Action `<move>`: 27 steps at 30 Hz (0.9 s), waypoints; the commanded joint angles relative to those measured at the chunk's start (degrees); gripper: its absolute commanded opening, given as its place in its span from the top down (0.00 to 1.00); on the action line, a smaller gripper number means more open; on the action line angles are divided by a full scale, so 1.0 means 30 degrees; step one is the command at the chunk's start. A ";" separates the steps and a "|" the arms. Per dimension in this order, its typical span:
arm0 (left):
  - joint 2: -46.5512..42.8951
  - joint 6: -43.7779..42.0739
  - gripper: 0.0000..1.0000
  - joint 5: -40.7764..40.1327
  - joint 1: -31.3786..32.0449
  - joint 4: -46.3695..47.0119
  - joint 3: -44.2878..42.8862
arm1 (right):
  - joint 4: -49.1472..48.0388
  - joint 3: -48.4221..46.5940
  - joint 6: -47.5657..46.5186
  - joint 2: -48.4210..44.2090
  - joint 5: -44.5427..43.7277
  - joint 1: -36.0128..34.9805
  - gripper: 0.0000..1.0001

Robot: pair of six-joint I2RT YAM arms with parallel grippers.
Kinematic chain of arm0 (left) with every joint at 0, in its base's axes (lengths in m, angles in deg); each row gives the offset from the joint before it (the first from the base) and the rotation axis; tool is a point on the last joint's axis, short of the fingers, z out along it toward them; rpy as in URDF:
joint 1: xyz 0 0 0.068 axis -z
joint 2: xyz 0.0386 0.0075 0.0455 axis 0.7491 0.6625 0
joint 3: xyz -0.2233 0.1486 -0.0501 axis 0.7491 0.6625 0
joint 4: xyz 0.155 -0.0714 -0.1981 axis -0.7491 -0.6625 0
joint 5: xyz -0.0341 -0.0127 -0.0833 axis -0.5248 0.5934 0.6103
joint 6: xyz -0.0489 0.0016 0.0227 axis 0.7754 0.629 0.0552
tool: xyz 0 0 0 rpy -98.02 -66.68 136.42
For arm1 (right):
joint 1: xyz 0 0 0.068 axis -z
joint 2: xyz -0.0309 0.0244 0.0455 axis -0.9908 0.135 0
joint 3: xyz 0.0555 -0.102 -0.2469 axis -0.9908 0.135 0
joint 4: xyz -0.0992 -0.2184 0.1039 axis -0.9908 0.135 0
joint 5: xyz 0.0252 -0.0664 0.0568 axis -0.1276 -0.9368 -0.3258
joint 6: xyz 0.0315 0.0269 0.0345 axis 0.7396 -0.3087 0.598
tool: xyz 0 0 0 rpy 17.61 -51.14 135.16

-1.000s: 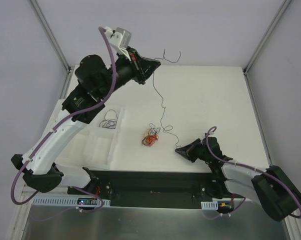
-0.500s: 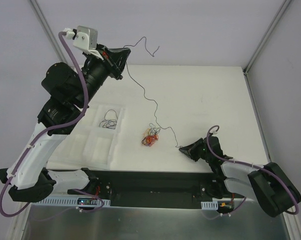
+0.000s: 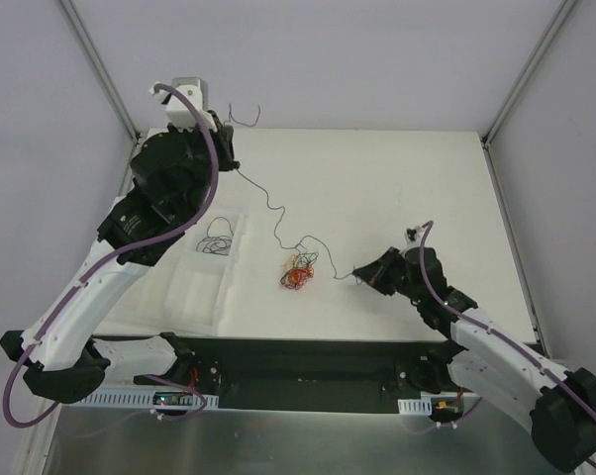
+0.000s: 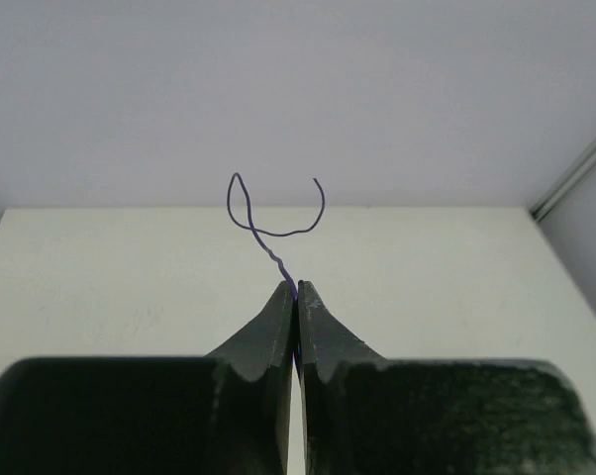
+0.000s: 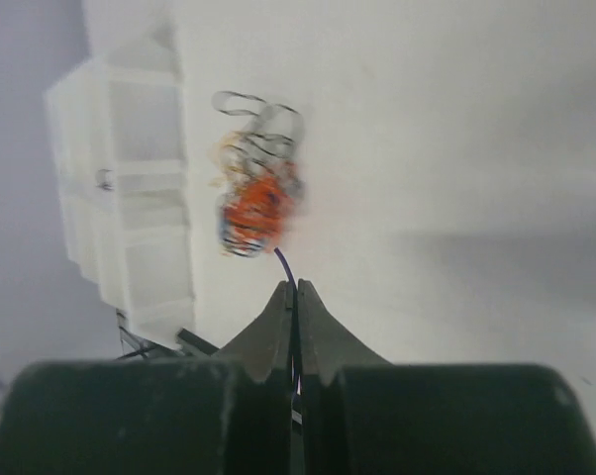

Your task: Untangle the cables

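The cables are a small orange, red and black knot (image 3: 298, 273) on the white table, blurred in the right wrist view (image 5: 255, 212). One long thin purple cable (image 3: 277, 220) runs slack across the table, passing just behind the knot. My left gripper (image 3: 233, 164) is raised at the back left and shut on one end of it (image 4: 295, 287), with a curled tail (image 4: 276, 232) sticking out past the tips. My right gripper (image 3: 360, 274) is right of the knot, low over the table, shut on the other end (image 5: 295, 287).
A white compartment tray (image 3: 194, 287) lies left of the knot, with a loose black wire (image 3: 216, 243) in its far cell. The tray also shows in the right wrist view (image 5: 130, 198). A black base rail (image 3: 298, 368) runs along the near edge.
The left arm swung left and lower with its cable end. The right gripper moved away from the near edge. The purple cable stayed slack and wavy.
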 commanded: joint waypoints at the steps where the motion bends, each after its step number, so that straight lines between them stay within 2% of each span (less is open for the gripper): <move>1: -0.0114 0.1570 1.00 -0.1610 -0.0805 -0.3295 0.1783 | 0.4107 -0.5563 -0.5139 -0.1331 -0.1607 -0.0768 1.00; 5: -0.0669 0.3970 1.00 -0.0095 -0.2706 -0.6313 0.4447 | 0.4494 -0.9575 -0.6344 -0.0193 -0.0878 -0.0914 1.00; 11: -0.1081 0.6669 1.00 0.2750 -0.5316 -0.8369 0.7030 | 0.3937 -1.3858 -0.6639 0.2767 -0.0348 -0.1442 1.00; 15: -0.0555 0.7286 1.00 0.4214 -0.6925 -0.8546 0.8086 | 0.3177 -1.5734 -0.6522 0.4319 -0.0319 -0.1939 1.00; 23: 0.1232 0.8194 1.00 0.9631 -1.0093 -0.8196 0.9171 | 0.1330 -1.8898 -0.6083 0.7309 -0.0406 -0.3374 1.00; 27: 0.1263 0.9101 1.00 0.9698 -1.0415 -0.7816 0.9901 | 0.0044 -2.0453 -0.5966 0.8627 -0.0670 -0.3844 1.00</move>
